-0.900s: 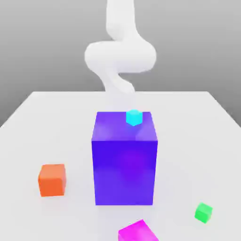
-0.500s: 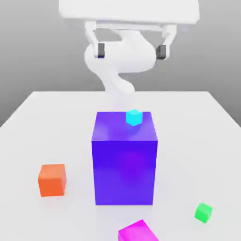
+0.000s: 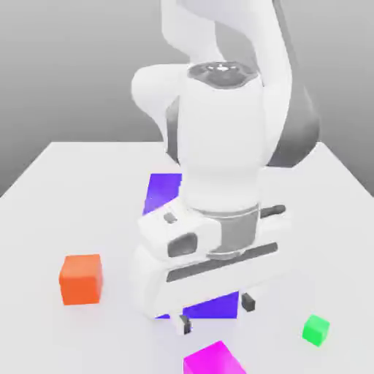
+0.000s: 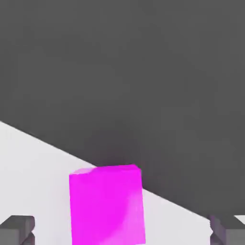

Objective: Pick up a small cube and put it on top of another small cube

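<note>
- Table, pale and flat, carrying the box and the cubes; in the hand view its white surface meets a dark grey area along a slanting line
- Robot arm, white with grey parts, coming down from the top of the exterior view and hiding much of what stands behind it
- Blue box, much bigger than any of the cubes, standing on the table behind the gripper in the exterior view, with part of its top and a strip along its foot in sight
- Gripper, pointing down and slightly slanted across the exterior view, its two dark-tipped fingers wide apart with nothing held between them; in the hand view the fingertips sit near two corners, well apart
- Magenta cube, lying between the two fingertips as the hand view looks at it, touching neither, and partly cut off by the bottom edge of the exterior view
- Orange cube, upright on the table towards the exterior view's left, apart from the blue box
- Green cube, the smallest one in sight and so a small cube of the task, resting on the table towards the exterior view's right, touching neither the gripper nor another cube
</note>
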### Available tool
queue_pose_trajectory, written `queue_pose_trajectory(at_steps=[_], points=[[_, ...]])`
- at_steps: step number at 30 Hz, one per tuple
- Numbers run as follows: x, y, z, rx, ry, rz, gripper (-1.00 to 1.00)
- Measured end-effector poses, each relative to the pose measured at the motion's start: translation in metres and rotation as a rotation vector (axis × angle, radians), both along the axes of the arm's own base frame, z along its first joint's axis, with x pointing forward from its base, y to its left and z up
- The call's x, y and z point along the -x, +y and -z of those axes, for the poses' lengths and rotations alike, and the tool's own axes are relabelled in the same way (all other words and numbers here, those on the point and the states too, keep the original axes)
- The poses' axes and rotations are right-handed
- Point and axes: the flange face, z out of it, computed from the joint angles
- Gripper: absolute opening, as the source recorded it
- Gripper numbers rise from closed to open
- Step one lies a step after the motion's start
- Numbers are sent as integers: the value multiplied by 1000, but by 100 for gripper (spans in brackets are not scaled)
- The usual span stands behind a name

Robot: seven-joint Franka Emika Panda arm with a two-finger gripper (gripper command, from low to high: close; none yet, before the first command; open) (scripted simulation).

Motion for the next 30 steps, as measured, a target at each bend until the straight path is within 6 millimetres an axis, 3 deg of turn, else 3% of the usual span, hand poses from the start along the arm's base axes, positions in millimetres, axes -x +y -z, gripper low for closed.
queue_pose_trajectory(at_steps=[4, 5, 12, 16, 19, 22, 23, 27, 28, 30], points=[[2, 1, 62, 4, 25, -17, 0], [2, 1, 75, 4, 26, -17, -100], [2, 1, 78, 4, 27, -17, -100], [3, 2, 30, 3, 28, -19, -100], [31, 71, 8, -5, 30, -110, -100], [80, 147, -7, -1, 29, -227, -100], [94, 166, -4, 3, 28, -259, -100], [109, 184, 40, 8, 26, -291, -100], [110, 185, 47, 8, 26, -292, 100], [110, 185, 47, 8, 26, -292, 100]])
